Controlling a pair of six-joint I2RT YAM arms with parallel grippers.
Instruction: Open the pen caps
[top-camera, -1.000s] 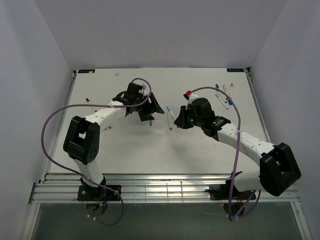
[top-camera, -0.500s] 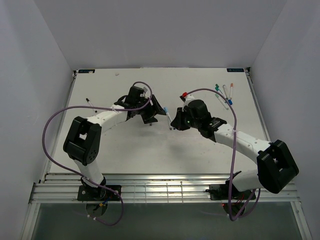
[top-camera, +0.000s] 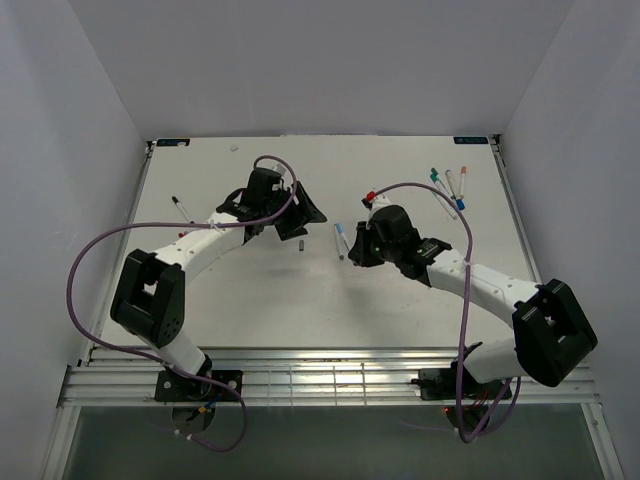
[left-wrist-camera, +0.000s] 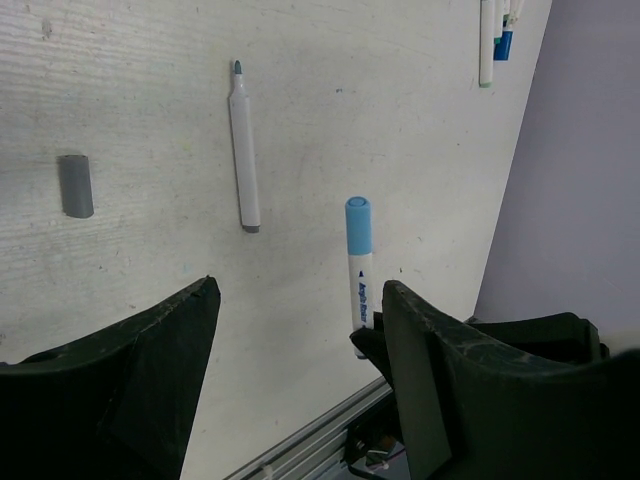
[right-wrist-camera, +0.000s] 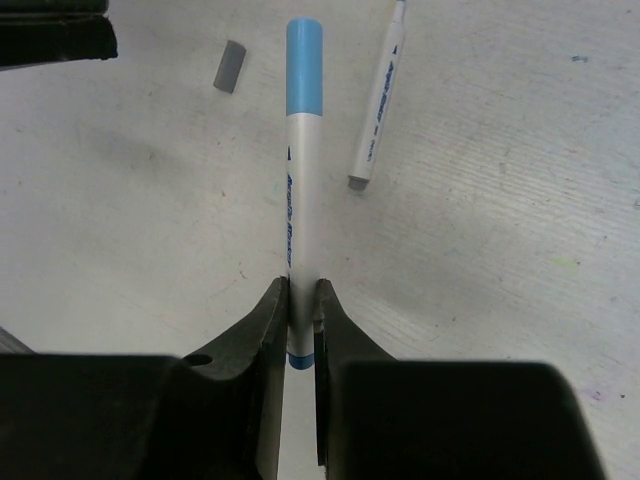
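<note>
While the right claw (right-wrist-camera: 300, 300) is clamped on a white pen (right-wrist-camera: 297, 230), the left claw (left-wrist-camera: 300, 290) stands wide apart with nothing in it.

Seen from the right wrist, the held pen runs straight up the middle of the frame, its barrel nipped low between the two fingers and its light blue cap (right-wrist-camera: 304, 65) in place at the top end. A grey cap (left-wrist-camera: 75, 185) lies loose on the desk (left-wrist-camera: 350, 90) at the left of the left wrist view, near but not touching an uncapped pen (left-wrist-camera: 243, 150) (greyish tip bare) that lies flat at upper centre. More pens (top-camera: 450, 188) lie bunched at the upper right of the overhead view, and a lone pen (top-camera: 178, 207) lies at the left.
</note>
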